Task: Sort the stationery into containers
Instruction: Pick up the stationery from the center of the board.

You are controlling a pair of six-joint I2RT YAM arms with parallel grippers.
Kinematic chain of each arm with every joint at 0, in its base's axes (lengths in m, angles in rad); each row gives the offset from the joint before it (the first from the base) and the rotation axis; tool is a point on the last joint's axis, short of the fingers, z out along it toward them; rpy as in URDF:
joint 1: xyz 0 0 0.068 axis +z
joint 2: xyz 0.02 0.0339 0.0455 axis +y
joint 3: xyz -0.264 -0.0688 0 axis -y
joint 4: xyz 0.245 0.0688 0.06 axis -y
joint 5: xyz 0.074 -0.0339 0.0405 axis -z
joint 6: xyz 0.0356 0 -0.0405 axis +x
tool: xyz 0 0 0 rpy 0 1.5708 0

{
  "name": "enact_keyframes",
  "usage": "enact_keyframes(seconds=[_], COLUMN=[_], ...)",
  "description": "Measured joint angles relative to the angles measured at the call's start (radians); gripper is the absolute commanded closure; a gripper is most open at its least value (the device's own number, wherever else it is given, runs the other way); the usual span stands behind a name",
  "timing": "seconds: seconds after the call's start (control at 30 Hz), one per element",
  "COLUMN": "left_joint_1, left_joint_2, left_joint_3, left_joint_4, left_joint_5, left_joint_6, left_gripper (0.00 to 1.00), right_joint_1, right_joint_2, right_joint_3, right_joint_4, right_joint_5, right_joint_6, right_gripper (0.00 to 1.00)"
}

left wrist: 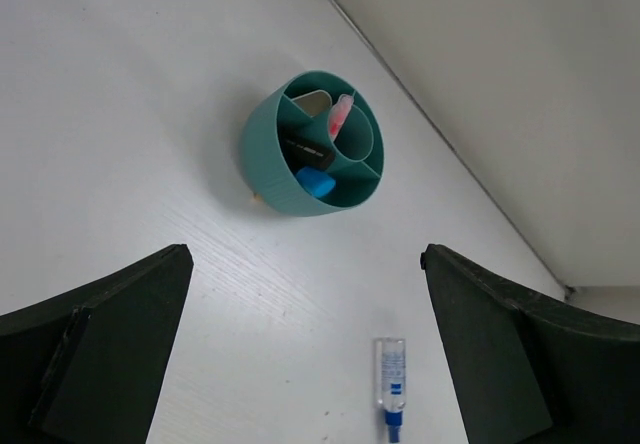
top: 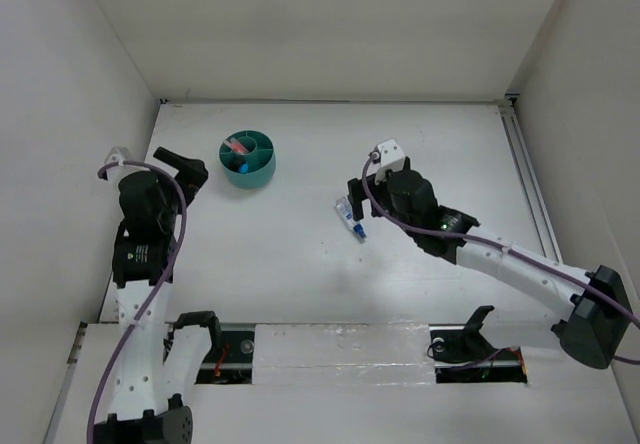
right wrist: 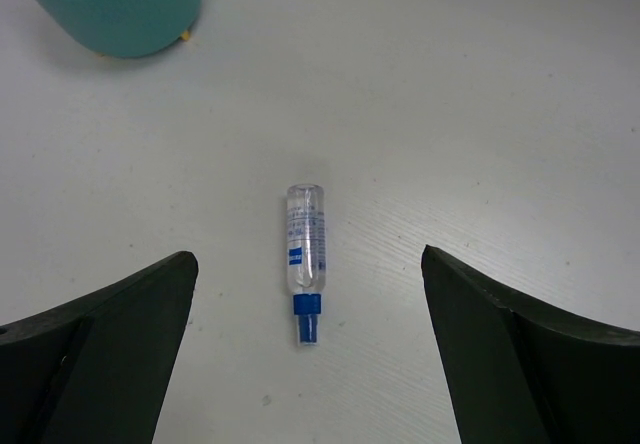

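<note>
right gripper (right wrist: 306,256) hangs with its jaws spread wide over the clear-blue tube (right wrist: 305,239). the tube lies flat near the middle of the white table (right wrist: 480,114), between the fingers and touched by neither, its blue cap toward the wrist. left gripper (left wrist: 305,254), just as wide apart and holding nothing, faces the teal tub (left wrist: 262,159) toward the table's far left corner. its view shows the outer compartments, with a pink highlighter (left wrist: 340,116), a beige eraser (left wrist: 313,104), a black marker (left wrist: 308,149) and a blue piece (left wrist: 315,182). the right wrist view catches only part of the tub, with a tiny tan piece (right wrist: 183,34) at its foot.
</note>
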Motion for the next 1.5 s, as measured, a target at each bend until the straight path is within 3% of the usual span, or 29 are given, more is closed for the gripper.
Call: enact_keyframes(seconds=[0.4,0.6,0.87,1.1,1.5], left_joint_1=[-0.067,-0.067,-0.067,-0.067,-0.067], left_joint_2=[-0.097,-0.137,-0.067,-0.076,-0.065], left_joint_3=[-0.027,-0.035,-0.036,-0.038,-0.039], left_joint_4=[-0.061,-0.058,-0.059,-0.058,-0.057], left_joint_5=[-0.045,-0.044,-0.019,0.002,0.036], left_joint_6=[0.153,0.167,0.185,0.195,0.207], left_gripper=[0.0,0.0,0.0,0.0,0.0], right_joint_1=[-0.014,-0.02,-0.028,-0.034,-0.039], right_joint_2=[0.101,0.202,0.274,0.381,0.428], right_joint_3=[0.067,0.068,0.049,0.015,-0.04], right_joint_4=[-0.133,-0.14,-0.131,-0.112,-0.067], right_joint_5=[-0.044,-0.079,-0.106,-0.121,-0.135], right_joint_6=[-0.009,-0.008,0.039,0.088,0.12], right_gripper=[0.0,0.07,0.28,0.32,0.37])
